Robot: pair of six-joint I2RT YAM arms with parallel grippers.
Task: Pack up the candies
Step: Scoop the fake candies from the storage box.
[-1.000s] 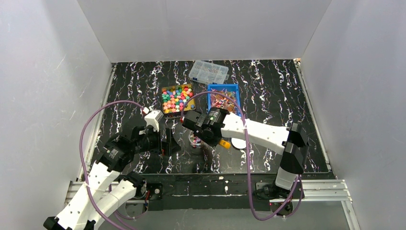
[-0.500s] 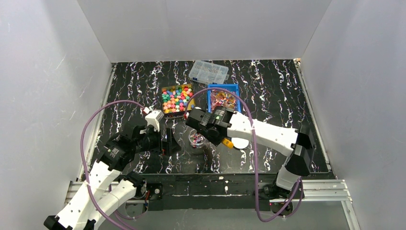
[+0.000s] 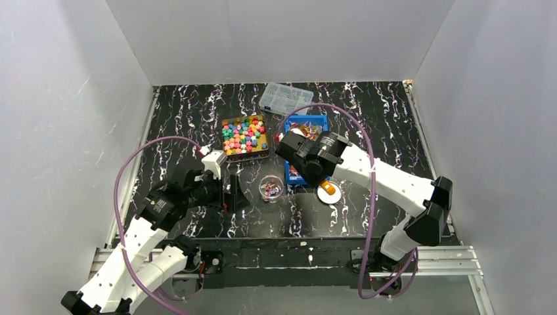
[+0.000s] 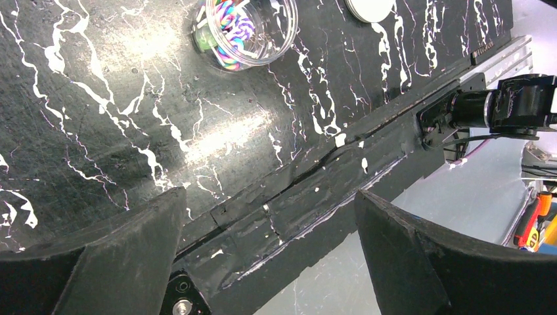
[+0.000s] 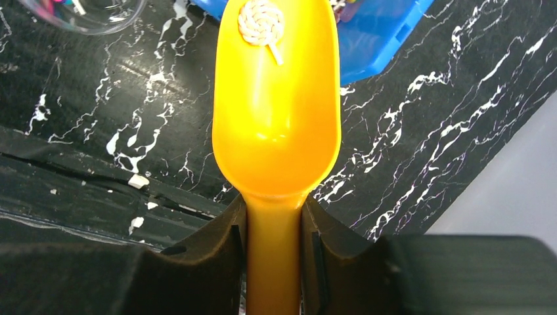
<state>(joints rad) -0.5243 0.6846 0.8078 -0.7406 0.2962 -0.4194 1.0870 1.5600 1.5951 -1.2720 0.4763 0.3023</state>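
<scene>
You have the scoop (image 5: 276, 111) clamped by its handle in the right end effector (image 5: 274, 215), whose jaws are closed partway, as far as the handle lets them. The bowl of the scoop hangs over the near corner of the blue tray (image 5: 378, 46). The left end effector (image 4: 269, 243) is spread wide with nothing in it, well above the worktop (image 3: 381, 125) and just beside the jar (image 3: 270, 187).

The job here looks like ferrying a scoopful from tray to jar. There is only one lollipop (image 5: 261, 23) aboard, and it lies right at the lip. Keep the scoop level or tipped slightly back, or that piece will slide off onto the worktop. For a fuller load, push the lip under the heap in the tray instead of skimming the top, then lift slowly.

When you pour, bring the lip right over the middle of the jar's mouth before you tilt. The mouth looks little wider than the scoop, so an off-centre pour would probably spill. If the jar seems likely to shift, you could use the idle left end effector to steady it.

The candies lie in several places:
- **In the scoop:** the lollipop is a pale cream spiral on a short white stick.
- **In the jar:** a few similar swirls in pink, purple and green cover its bottom (image 4: 230, 26).
- **In the blue tray:** shiny wrapped candies (image 3: 309, 126) show above the right arm.
- **Left of the blue tray:** chunky coloured pieces (image 3: 243, 136) are heaped just beside it.
</scene>
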